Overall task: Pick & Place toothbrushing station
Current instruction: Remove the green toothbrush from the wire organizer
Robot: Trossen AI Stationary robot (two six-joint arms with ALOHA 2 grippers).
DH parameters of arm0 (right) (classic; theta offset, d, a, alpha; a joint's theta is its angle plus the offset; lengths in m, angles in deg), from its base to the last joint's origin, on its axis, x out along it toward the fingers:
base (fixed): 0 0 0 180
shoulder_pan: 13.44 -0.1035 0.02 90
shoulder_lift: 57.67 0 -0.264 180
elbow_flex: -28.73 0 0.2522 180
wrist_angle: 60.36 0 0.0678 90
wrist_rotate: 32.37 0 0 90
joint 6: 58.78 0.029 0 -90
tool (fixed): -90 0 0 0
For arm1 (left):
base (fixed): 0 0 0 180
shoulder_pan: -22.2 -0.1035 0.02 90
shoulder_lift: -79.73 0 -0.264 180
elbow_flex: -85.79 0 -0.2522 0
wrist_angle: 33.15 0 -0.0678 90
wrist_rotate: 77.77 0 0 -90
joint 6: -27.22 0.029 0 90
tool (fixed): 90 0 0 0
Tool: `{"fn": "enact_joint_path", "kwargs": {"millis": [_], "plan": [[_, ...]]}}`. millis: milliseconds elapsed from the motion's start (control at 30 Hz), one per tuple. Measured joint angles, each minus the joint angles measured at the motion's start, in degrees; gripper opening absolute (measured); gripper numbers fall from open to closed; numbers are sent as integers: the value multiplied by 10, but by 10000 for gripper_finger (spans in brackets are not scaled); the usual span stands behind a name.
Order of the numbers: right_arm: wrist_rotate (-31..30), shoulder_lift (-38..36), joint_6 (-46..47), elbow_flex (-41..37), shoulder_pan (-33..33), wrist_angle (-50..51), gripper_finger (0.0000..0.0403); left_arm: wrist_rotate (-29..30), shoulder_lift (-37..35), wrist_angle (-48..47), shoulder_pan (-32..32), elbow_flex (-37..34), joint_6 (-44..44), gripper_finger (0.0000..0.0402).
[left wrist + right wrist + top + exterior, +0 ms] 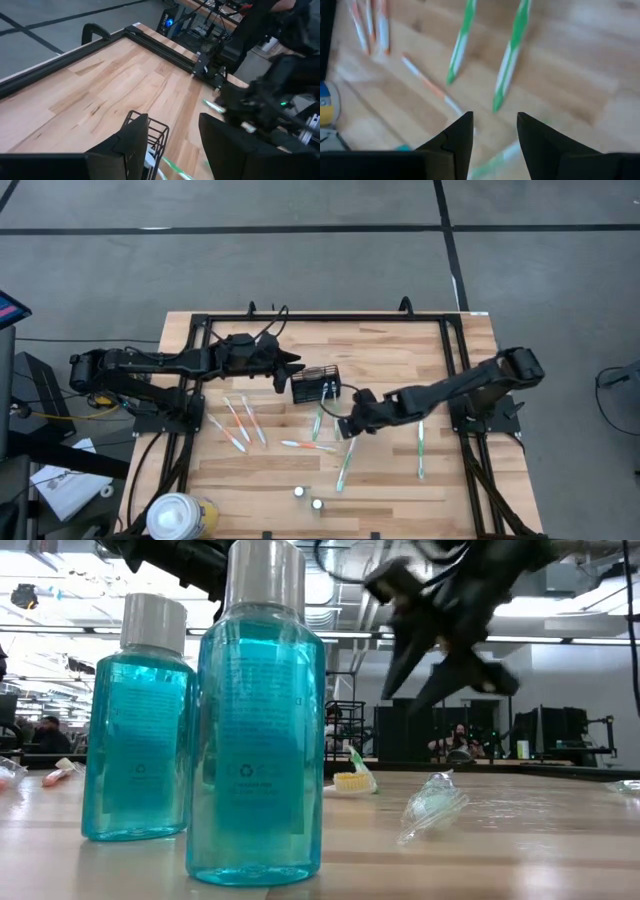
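Progress looks early: the black mesh holder [316, 388] stands mid-desk with what look like toothbrush handles already in it, while most brushes lie loose on the wooden desk [400, 350] — orange-pink ones [238, 423] to its left, green ones [345, 465] nearby, one green brush [421, 448] well apart. Right tool [351, 423] hovers over the loose brushes, released, gripping nothing. Left tool [290, 372] waits just beside the holder, parted and empty.

Wire-mesh holder [316, 387]: one
Green toothbrushes [344, 468]: four
Orange-pink toothbrushes [237, 420]: four
Blue mouthwash bottles [256, 720]: two
White-and-yellow round container [180, 516]: one
Arms: two
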Motion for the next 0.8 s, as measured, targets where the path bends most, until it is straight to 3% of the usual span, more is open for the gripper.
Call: {"fn": "enact_joint_path", "kwargs": {"millis": [300, 433, 600, 800], "plan": [[46, 31, -109, 2, 117, -125, 144, -4, 0, -3, 0, 0, -18, 172], [66, 31, -122, 1, 149, -126, 137, -4, 0, -3, 0, 0, -22, 172], [107, 31, -121, 1, 146, -127, 124, -7, 0, -3, -7, 0, -14, 172], [94, 31, -60, 1, 113, -111, 133, -37, 0, -4, -22, 0, -3, 172]]}}
